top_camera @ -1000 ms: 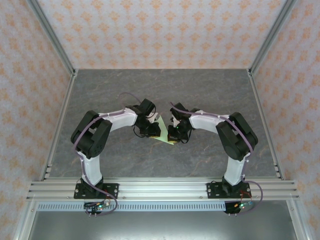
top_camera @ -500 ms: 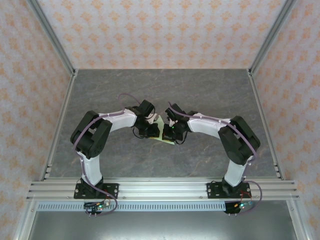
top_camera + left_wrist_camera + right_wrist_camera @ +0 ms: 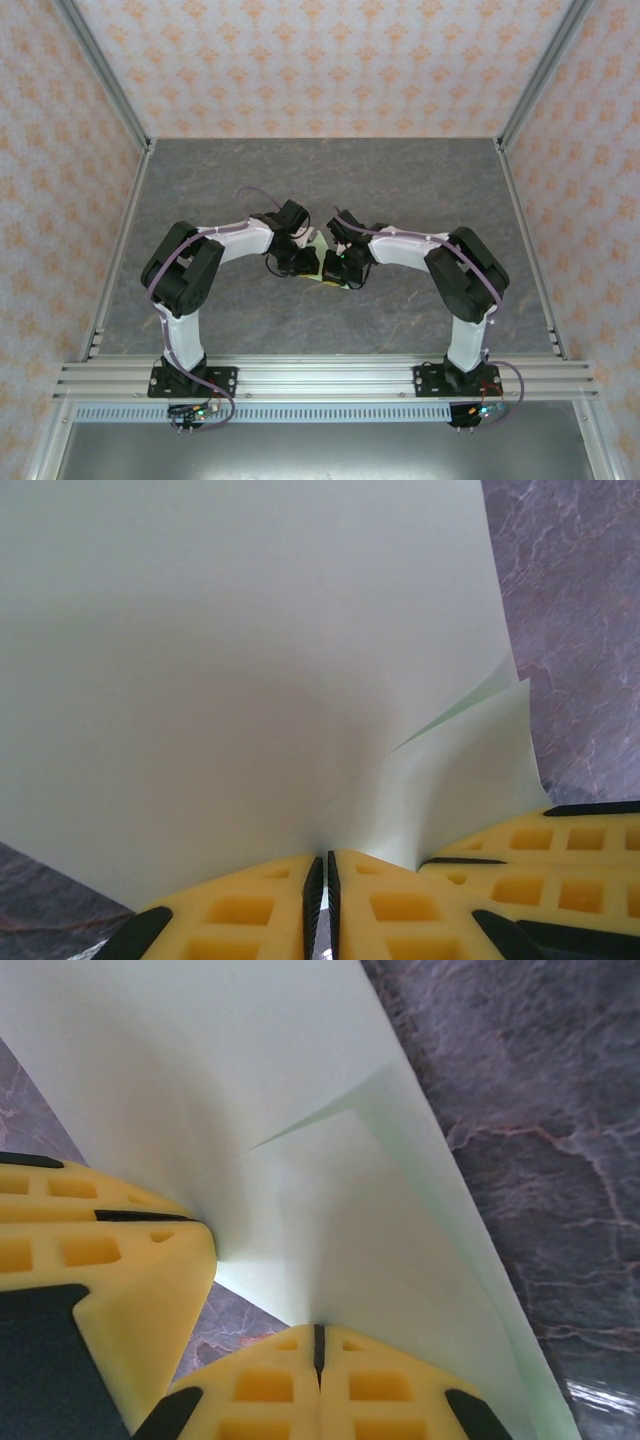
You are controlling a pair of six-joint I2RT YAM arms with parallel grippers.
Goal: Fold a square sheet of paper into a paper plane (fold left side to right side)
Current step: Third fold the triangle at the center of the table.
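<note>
Pale green and thin, 1 square sheet of paper (image 3: 324,272) sits near the middle of the grey marbled bench (image 3: 420,180), caught between 2 black-and-yellow claws that meet from either side.

The left claw (image 3: 300,262) is clenched. In the left wrist view its 2 yellow pads (image 3: 250,910) press together with barely a slit between them, and the sheet of paper (image 3: 250,660) rises straight out of that pinch. A second layer of the sheet peeks out at the right edge, against the bench (image 3: 580,600). The yellow fingers of the other claw lie just beside it at lower right.

The right claw (image 3: 340,268) is also clenched. In the right wrist view its 2 pads (image 3: 380,1390) are fully together at the bottom, gripping the near edge of the sheet of paper (image 3: 330,1210), which bears 1 diagonal fold line. The left claw (image 3: 205,1250) touches the same sheet from the left.
</note>
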